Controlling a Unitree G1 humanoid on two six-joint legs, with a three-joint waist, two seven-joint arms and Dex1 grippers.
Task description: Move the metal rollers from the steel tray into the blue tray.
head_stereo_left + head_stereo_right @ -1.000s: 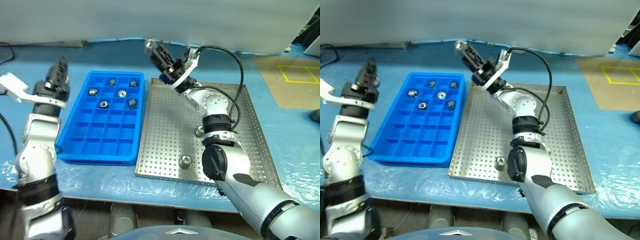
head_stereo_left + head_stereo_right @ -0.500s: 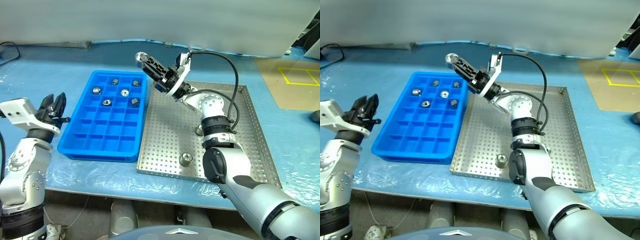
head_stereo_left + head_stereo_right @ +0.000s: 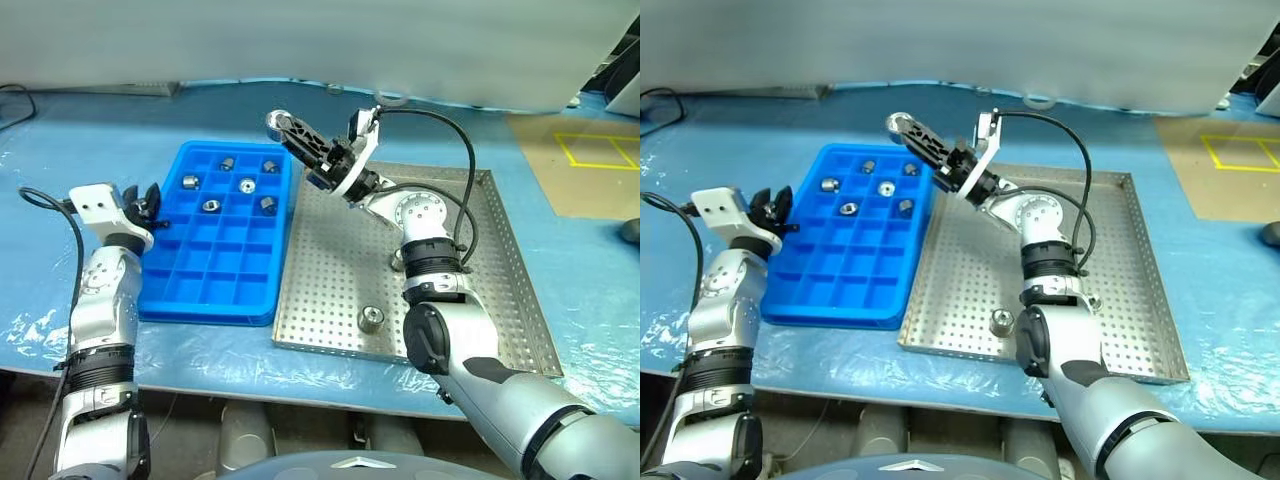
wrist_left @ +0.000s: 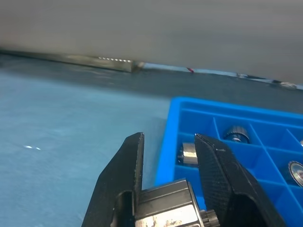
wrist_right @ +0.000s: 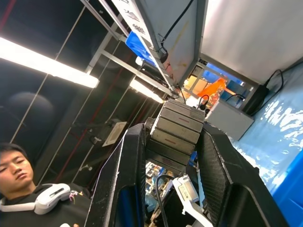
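Two metal rollers [image 3: 372, 319] lie on steel tray [image 3: 500, 300], below raised right gripper [image 3: 283, 124], which pinches a roller [image 3: 276, 121]; left gripper [image 3: 148, 200] closed on another, beside blue tray [image 3: 215, 290]; five rollers [image 3: 247, 185] in its far cells.

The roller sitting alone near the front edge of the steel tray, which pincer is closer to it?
Right, though neither is close. The right pincer hangs above the blue tray's far right corner, far beyond the roller. The left pincer sits beside the blue tray's left rim, farther off.
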